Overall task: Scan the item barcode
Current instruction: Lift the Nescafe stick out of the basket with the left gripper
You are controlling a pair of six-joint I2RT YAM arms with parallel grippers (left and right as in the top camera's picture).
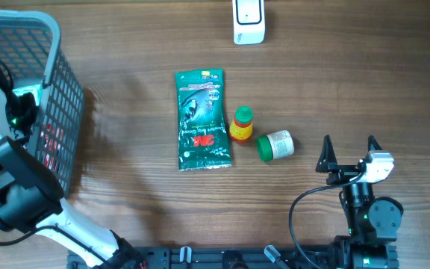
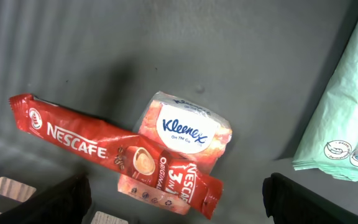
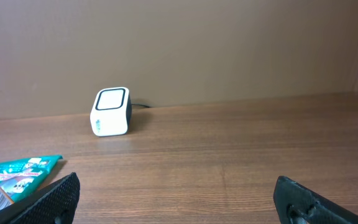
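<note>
Left arm (image 1: 21, 190) — white shell, black joints, green light (image 1: 11, 119). Right arm (image 1: 366, 213) — black, pointed fingers (image 1: 325, 154), white block (image 1: 380, 166), looping black cable (image 1: 291, 213).

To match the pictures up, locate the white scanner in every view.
Overhead: scanner at the top edge, just right of centre.
Left wrist: not in it.
Right wrist: scanner left of centre, at mid-height.
Shared landmark: the green packet, central in the overhead view and at the lower left in the right wrist view.

Green printed packet (image 1: 202, 119), white scanner (image 1: 248, 21), grey mesh basket (image 1: 62, 97) noted on brown wood-grain tabletop (image 1: 364, 82). Red Nescafe sachet (image 2: 86, 142) seen with orange-white Kleenex pack (image 2: 188, 127).
</note>
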